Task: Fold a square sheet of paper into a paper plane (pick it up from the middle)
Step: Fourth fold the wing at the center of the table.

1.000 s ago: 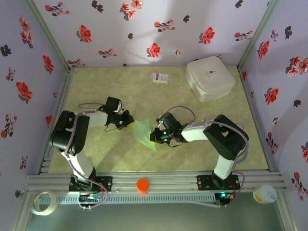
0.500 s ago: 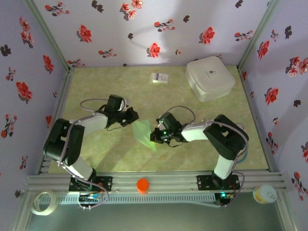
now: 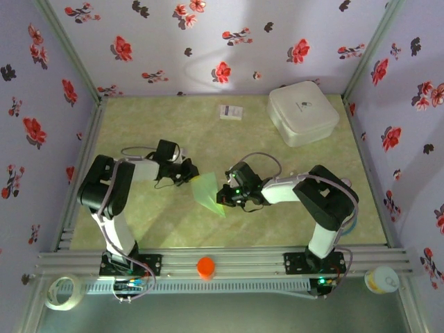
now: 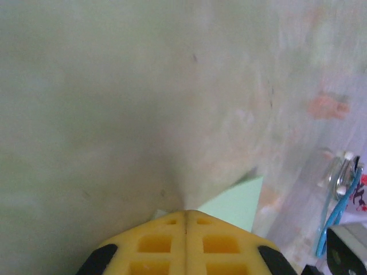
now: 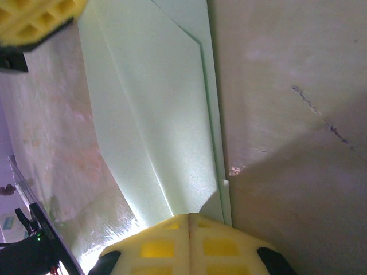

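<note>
While the 2 arms reach in low over the tabletop (image 3: 152, 125), the folded mint-green sheet (image 3: 207, 192) sits mid-tabletop btwn them, w/ layered folds visible in the right wrist view. Left jaws are pressed together at the sheet's far-left corner. Right jaws are pressed together at its right edge, paper running in under the tips. Can't tell if either actually pinches it. White rounded box (image 3: 303, 113) & small printed card (image 3: 230, 112) sit well apart at the back
</note>
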You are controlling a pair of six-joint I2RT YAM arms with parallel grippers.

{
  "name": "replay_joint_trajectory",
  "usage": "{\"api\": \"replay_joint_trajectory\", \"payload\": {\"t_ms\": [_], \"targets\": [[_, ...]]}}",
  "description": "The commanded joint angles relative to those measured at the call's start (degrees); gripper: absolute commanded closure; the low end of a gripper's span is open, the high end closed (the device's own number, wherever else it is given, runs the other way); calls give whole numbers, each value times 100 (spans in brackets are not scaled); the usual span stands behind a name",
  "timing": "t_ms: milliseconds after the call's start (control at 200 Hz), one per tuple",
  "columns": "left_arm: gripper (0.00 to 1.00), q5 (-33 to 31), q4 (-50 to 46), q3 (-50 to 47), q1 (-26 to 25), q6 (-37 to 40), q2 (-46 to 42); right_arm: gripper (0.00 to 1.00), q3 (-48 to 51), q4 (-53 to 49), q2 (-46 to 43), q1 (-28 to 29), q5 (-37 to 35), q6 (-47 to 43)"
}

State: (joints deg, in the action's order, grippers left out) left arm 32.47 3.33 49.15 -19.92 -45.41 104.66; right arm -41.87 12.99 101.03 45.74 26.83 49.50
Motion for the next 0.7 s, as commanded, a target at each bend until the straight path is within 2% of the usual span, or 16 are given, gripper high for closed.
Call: {"api": "replay_joint_trajectory", "payload": {"t_ms": [0, 180, 335, 530, 695], "targets": [[95, -285, -405, 208, 245, 334, 51, 100, 153, -961, 164, -21, -222, -167], [92, -306, -412, 56, 131, 137, -673, 100, 123, -961, 123, -29, -200, -228], [91, -355, -317, -159, -231, 112, -1103, 100, 60, -1088, 103, -31, -193, -280], [92, -106, -51, -197, -698, 88, -649, 100, -2, -1144, 98, -61, -185, -309], [96, -107, -24, -218, -732, 9, -154, 100, -119, -1248, 52, -59, -142, -339]]}}
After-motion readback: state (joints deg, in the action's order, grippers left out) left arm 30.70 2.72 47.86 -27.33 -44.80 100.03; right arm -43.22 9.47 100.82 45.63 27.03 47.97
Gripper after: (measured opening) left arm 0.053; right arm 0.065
